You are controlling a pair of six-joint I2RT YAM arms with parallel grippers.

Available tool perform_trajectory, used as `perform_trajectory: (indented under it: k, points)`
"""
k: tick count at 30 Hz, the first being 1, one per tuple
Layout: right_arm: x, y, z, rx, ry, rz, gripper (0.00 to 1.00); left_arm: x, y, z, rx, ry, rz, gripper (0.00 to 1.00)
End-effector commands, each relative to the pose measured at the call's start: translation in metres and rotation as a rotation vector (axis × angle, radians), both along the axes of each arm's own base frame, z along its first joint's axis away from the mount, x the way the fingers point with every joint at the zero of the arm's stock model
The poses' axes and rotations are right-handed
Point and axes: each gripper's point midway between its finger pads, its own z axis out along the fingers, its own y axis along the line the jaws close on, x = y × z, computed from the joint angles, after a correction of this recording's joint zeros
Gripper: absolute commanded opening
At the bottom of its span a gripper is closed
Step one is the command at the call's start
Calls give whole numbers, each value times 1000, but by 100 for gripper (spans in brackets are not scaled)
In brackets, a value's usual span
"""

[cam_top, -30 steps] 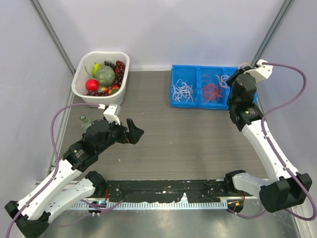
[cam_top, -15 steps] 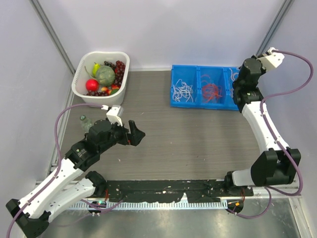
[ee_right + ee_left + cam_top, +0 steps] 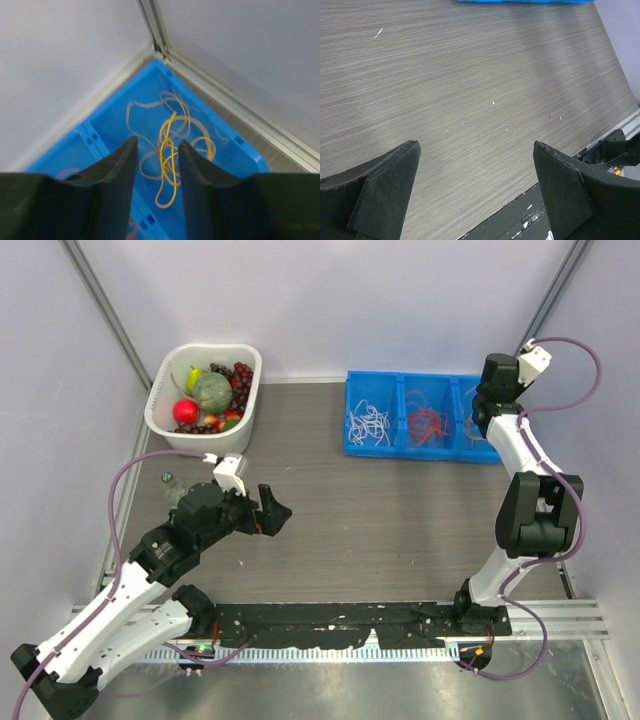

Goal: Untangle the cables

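Note:
The cables lie sorted in a blue three-part tray point(image 3: 395, 451) at the back right: white strands point(image 3: 370, 423) on the left, red ones point(image 3: 427, 425) in the middle. In the right wrist view, yellow cables point(image 3: 172, 131) lie loose in the right compartment point(image 3: 115, 122). My right gripper point(image 3: 481, 408) hangs over that compartment, its jaws point(image 3: 157, 142) parted; a yellow loop shows in the gap, touching neither finger. My left gripper point(image 3: 274, 502) hovers wide open over bare table, with nothing between its fingers point(image 3: 395, 170).
A white basket point(image 3: 160, 400) of fruit stands at the back left. A small greenish object point(image 3: 170, 481) lies beside the left arm. The enclosure walls and corner post close in behind the tray. A black rail point(image 3: 340, 620) runs along the near edge.
The right arm swung rightward to the tray's right compartment near the corner. Its jaws went from shut to parted. The left arm barely moved.

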Motion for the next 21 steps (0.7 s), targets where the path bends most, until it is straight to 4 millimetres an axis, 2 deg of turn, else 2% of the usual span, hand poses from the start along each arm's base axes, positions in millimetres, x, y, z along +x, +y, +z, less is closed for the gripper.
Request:
perform_trajectory:
  k: [1,3,4,5,6,7,8,9,10,12,17,18,19,20,21]
  points:
    - [-4,18,7,46,43,85,50,-4,2,24,-43,-46,-4,100]
    - [-10,22,11,49,47,108,59,-5,2,25,-51,-43,-1,100]
    - [-15,23,17,45,39,115,59,-6,2,26,-56,-40,-4,100]
    - [-19,25,14,47,52,124,63,-7,2,25,-57,-35,-2,100]
    - [-24,26,22,46,40,134,63,-7,2,25,-63,-30,-1,100]
    - [-27,31,18,57,58,159,63,-7,1,24,-67,-27,-2,100]
    - [-33,35,26,65,44,176,63,-7,0,24,-75,-21,0,100]
    - [-36,44,20,88,55,221,63,-8,-1,24,-86,-19,-1,100]
    - [-42,51,25,106,35,249,63,-7,-2,24,-93,-17,0,100]
    - [-52,71,14,140,41,340,63,-7,-4,22,-116,-15,5,100]
    - [-81,130,5,224,27,576,63,-7,-7,16,-186,-1,26,100]
    - [-88,146,-7,254,38,654,63,-7,-8,16,-207,-2,29,100]
    - [-95,156,-2,261,17,690,64,-8,-8,14,-226,3,35,100]
    - [-104,164,-15,287,30,731,64,-7,-8,9,-237,10,42,100]
    - [-113,184,-9,297,10,787,64,-7,-9,9,-257,11,47,99]
